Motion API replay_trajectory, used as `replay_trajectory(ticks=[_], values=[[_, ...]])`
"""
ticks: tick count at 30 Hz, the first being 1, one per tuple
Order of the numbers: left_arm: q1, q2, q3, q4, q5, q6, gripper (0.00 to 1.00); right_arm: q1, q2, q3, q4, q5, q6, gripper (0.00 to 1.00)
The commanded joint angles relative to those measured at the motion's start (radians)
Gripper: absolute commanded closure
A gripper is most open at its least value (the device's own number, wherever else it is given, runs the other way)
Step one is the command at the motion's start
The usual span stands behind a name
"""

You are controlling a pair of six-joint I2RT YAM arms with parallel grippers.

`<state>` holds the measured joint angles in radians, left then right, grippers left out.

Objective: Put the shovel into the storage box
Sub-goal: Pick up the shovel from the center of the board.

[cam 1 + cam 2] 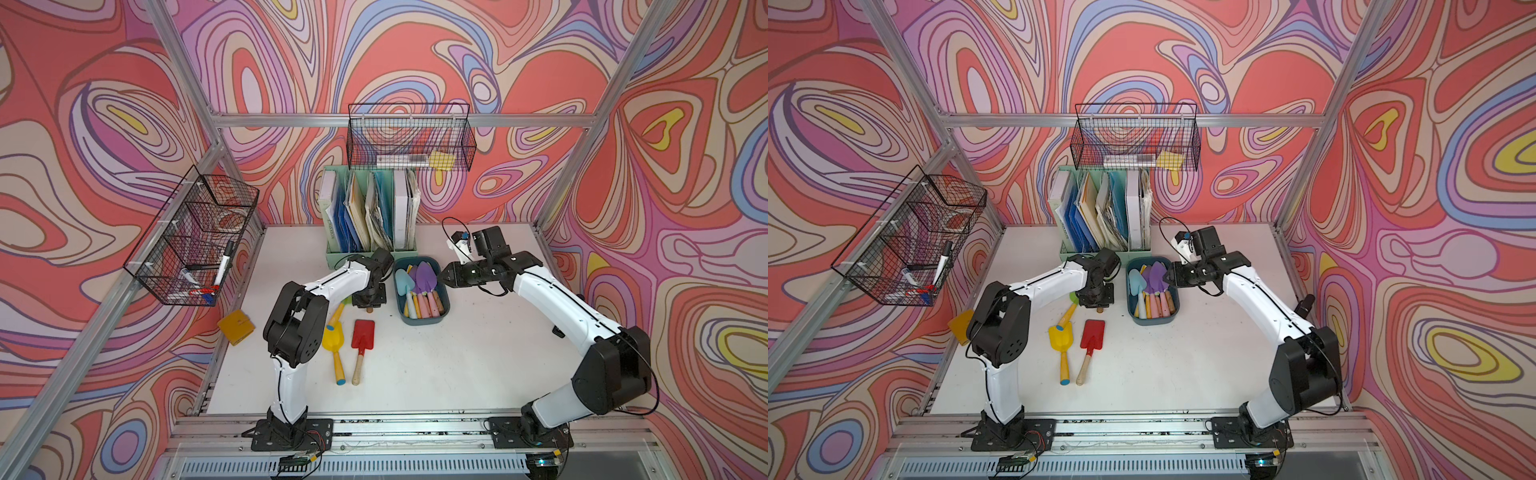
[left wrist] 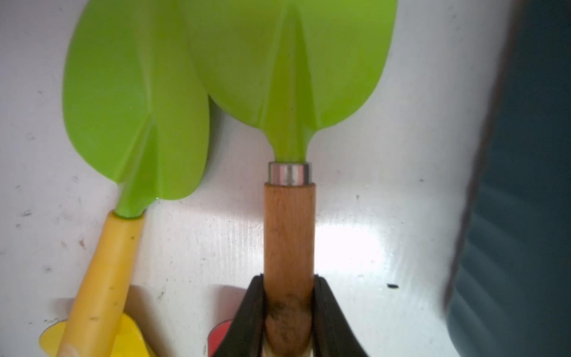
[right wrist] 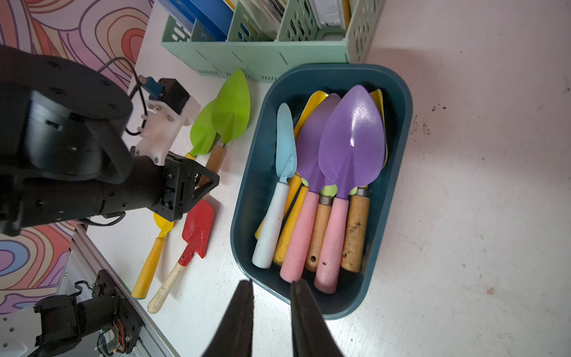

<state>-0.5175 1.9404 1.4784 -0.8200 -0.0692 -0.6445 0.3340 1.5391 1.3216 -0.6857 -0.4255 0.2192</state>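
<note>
**A:** What is the left pincer (image 2: 289, 309) doing?

**B:** It is pinching the wooden handle of the green shovel (image 2: 289, 216), near the butt end. The shovel seems to be lying on the bench (image 2: 370, 247), just beside the storage box (image 2: 525, 185) and not in it.

**A:** So the grasp is finishing?

**B:** I am judging so, with lifting coming next. Its blade is overlapping the second green shovel (image 2: 136, 102), so it is calling for a straight rise before swinging over the box wall.

**A:** And the room?

**B:** The file holder (image 3: 262, 58) is standing close off the blade tip. Purple shovels (image 3: 349, 139) are crowding the box, leaving space only on top. The right pincer (image 3: 270, 282) is hanging slightly spread and empty over the box's right rim, narrowing that side.
</note>
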Motion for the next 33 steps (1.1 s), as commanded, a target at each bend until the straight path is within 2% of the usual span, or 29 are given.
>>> replay_trajectory(ticks=[1,11,19,25,33], values=[[-0.005,-0.097,0.026,-0.033,0.035,0.024,0.88,-0.006,-0.016,-0.019,0.043,-0.031,0.035,0.77],[-0.075,-0.221,0.008,-0.062,0.115,0.052,0.9,0.002,0.035,-0.019,0.143,-0.104,0.135,0.72],[-0.134,-0.225,0.042,-0.085,0.156,0.054,0.9,0.052,0.122,0.044,0.164,-0.078,0.17,0.69],[-0.148,-0.228,0.062,-0.087,0.178,0.052,0.91,0.081,0.185,0.093,0.191,-0.07,0.195,0.64],[-0.154,-0.241,0.063,-0.085,0.183,0.048,0.91,0.094,0.227,0.135,0.209,-0.068,0.213,0.63]])
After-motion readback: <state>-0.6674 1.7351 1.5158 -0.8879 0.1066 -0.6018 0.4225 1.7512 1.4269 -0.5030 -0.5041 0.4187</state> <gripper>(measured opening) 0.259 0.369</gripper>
